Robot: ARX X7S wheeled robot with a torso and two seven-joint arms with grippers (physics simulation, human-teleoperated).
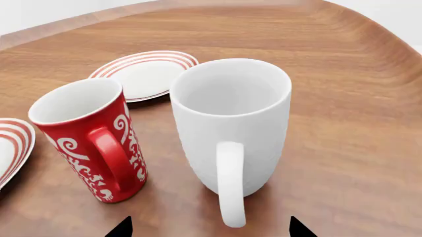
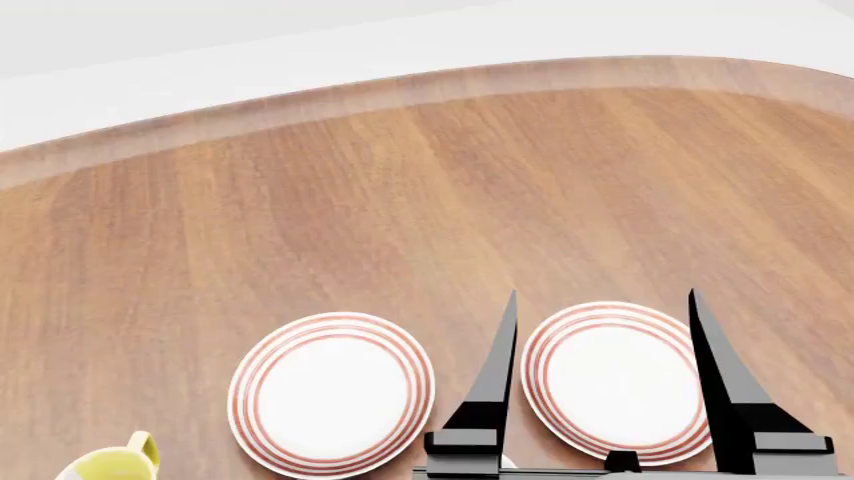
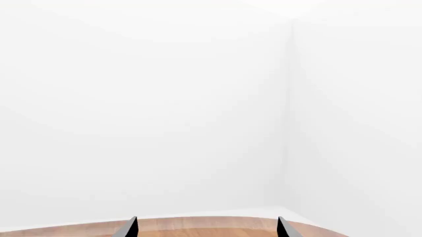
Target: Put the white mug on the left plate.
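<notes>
Though upright, white mug (image 1: 231, 123) glossy, loop-handled

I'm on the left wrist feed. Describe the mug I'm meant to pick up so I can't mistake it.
On the wooden table, look straight ahead of the open left hand. The white mug stands upright beside the red mug, handle facing the camera. It is taller, plain glossy white throughout, with no pattern.

red mug (image 1: 89, 138) crowds white mug (image 1: 231, 123) one side; other side open
</notes>
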